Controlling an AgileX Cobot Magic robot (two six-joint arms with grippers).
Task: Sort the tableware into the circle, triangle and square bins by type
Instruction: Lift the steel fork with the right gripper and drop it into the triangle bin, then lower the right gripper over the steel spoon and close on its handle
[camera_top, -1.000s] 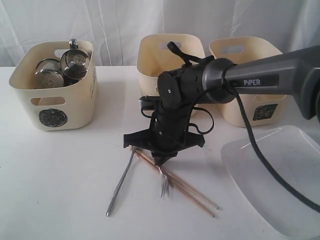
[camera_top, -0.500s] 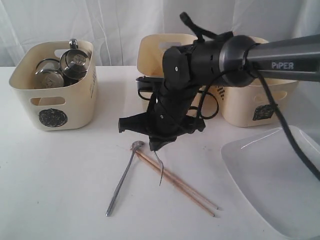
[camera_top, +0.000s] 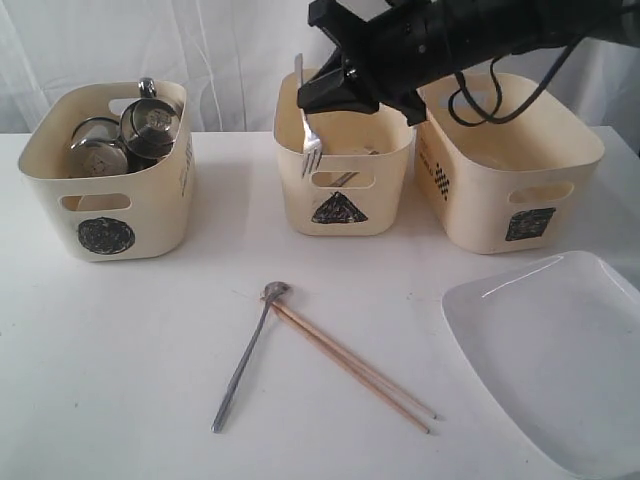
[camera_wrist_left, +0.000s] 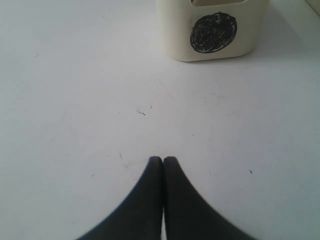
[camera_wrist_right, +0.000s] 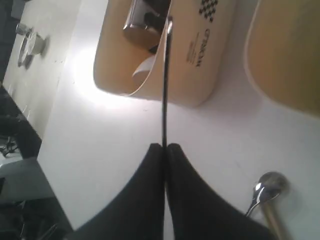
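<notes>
Left of the triangle bin (camera_top: 345, 195), a smooth cream plastic circle bin (camera_top: 110, 205) holds shiny round steel mugs (camera_top: 150, 128). The left gripper (camera_wrist_left: 163, 161), seen only from its wrist, has its tapered black jaws pressed together on nothing above the matte white table (camera_top: 120, 340). In front of the triangle bin lie a slim steel spoon (camera_top: 245, 360) and two straight wooden chopsticks (camera_top: 350, 365), meeting at one end. Over that bin's left rim the right gripper (camera_wrist_right: 165, 146) is pinched tight on a thin steel fork (camera_top: 308, 135) hanging tines down, with the square bin (camera_top: 510, 180) just right and a glossy white rectangular plate (camera_top: 560, 360) front-right.
</notes>
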